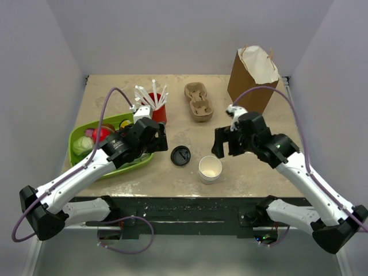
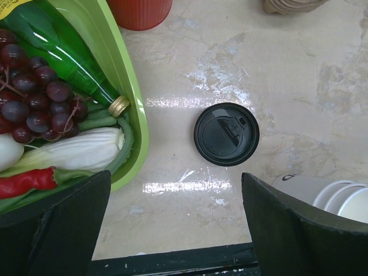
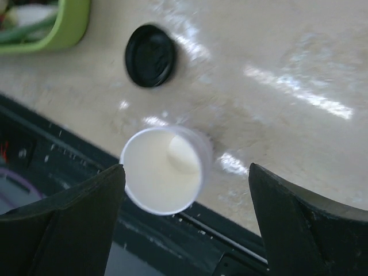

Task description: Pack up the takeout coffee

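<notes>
No lidded cup is showing; the takeout coffee seems to be lying in two parts. Nearest, by the table's front edge, the white paper cup is standing open, a smooth tapered cylinder, possibly several nested. Just beside it to the left, apart, the black plastic sip lid is lying flat, round and glossy. The right tool is hovering wide above the cup; the left tool is hanging wide near the lid. Both are empty. Capping looks like the step in hand, calling for a pinch on the thin lid rim. Farther back, a moulded pulp cup carrier and an upright brown paper bag are standing.
</notes>
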Motion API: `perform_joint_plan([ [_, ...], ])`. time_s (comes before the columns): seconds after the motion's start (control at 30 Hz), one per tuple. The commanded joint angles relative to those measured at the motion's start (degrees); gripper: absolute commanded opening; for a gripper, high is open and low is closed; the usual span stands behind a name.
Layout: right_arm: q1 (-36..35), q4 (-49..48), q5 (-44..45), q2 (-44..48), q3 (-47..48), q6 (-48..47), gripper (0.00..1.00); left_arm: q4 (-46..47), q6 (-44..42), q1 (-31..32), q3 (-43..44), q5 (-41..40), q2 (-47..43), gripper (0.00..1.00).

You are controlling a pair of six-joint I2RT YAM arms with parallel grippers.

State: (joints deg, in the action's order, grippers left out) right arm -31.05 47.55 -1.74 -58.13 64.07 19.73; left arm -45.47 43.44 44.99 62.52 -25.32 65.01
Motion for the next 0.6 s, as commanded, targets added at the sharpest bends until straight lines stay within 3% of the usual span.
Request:
perform_joint_plan([
  [0.0, -8.9, 3.5, -3.3, -1.3, 2.8, 0.0, 0.88, 0.8, -2.1, -0.4, -0.8, 0.8, -3.2, 1.0],
  [0.33, -9.9, 6.8, 2.3, -5.9, 1.1, -0.1, 0.72, 2.5, -2.4, -0.4, -2.8, 2.6, -5.0, 1.0],
  [0.5, -9.9, 5.6, 0.0, -9.0, 0.2, 1.5, 0.54, 2.0, -1.7, -0.4, -3.3, 2.6, -5.2, 1.0],
  [0.57, -9.9, 5.8, 0.4, -9.5, 0.0, 1.6, 0.53, 1.9, -1.8, -0.4, -3.5, 2.5, -5.4, 1.0],
])
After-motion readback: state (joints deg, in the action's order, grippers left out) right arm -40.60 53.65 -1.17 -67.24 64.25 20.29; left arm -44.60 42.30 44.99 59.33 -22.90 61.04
